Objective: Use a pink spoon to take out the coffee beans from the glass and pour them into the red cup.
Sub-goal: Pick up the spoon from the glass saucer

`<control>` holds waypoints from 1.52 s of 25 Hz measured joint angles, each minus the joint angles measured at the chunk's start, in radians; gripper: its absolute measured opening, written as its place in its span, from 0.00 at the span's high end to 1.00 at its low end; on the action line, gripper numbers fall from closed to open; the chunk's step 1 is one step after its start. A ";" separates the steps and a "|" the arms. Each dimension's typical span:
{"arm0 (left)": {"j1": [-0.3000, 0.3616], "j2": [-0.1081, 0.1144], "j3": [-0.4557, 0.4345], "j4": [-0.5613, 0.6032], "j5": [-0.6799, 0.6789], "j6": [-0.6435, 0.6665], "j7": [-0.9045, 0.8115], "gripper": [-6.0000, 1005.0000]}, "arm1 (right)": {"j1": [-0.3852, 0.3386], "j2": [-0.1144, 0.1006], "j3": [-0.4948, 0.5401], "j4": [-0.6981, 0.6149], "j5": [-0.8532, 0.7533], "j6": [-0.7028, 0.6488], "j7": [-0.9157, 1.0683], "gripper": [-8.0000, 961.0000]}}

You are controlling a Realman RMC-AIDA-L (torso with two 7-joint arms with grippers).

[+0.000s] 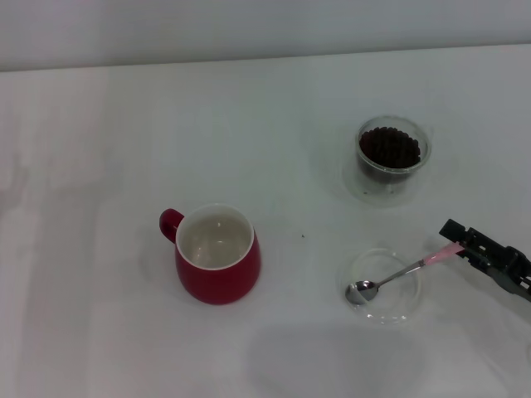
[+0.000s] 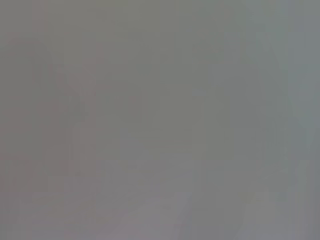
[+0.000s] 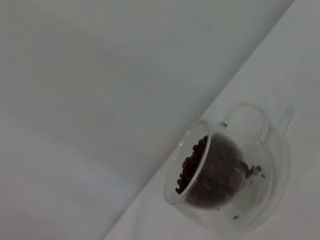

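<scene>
The red cup (image 1: 217,255) stands at centre-left with its cream inside bare and its handle toward the far left. At the far right stands the glass (image 1: 393,156) (image 3: 220,175), and the coffee beans (image 1: 390,147) (image 3: 192,165) fill it as a dark heap. The pink spoon (image 1: 398,274) lies with its silver bowl in a shallow clear dish and its pink handle pointing right. My right gripper (image 1: 461,246) comes in from the right edge and is open at the end of that pink handle. My left gripper is out of view.
The shallow clear round dish (image 1: 408,305) sits in front of the glass, to the right of the red cup. The white table (image 1: 99,149) reaches a pale wall at the back. The left wrist view shows only blank grey.
</scene>
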 joint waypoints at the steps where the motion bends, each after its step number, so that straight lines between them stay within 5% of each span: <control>1: -0.002 0.000 0.000 0.000 0.000 0.000 0.000 0.12 | -0.002 0.005 0.004 0.001 0.000 -0.001 0.000 0.17; 10: -0.026 0.001 0.000 -0.007 0.000 -0.004 0.003 0.12 | -0.020 0.030 0.031 0.013 0.002 -0.007 -0.010 0.18; 38: -0.056 0.002 -0.002 -0.010 0.000 -0.014 0.004 0.12 | -0.001 0.037 0.063 0.085 0.033 -0.013 -0.054 0.24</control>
